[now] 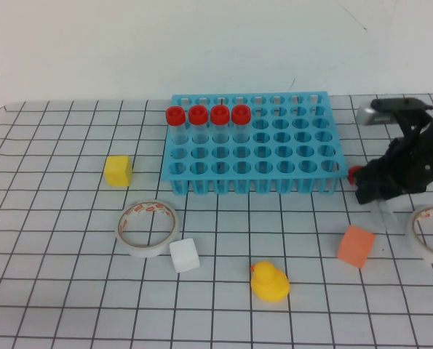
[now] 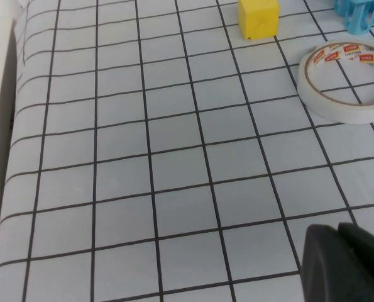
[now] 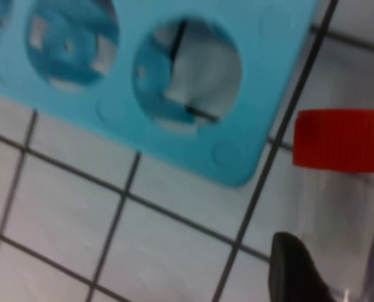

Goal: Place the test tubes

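You see only a corner of the left gripper (image 2: 347, 267) at the edge. The tube (image 3: 341, 189) at the right gripper (image 1: 369, 190) is blurred, its base cropped.

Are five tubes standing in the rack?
No, four red-capped tubes stand in the rack; the right claw is beside its right end, the left claw parked at left.

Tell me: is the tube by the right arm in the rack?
Out: tube is held beside the rack, in the right gripper. The left gripper hangs shut above the table.
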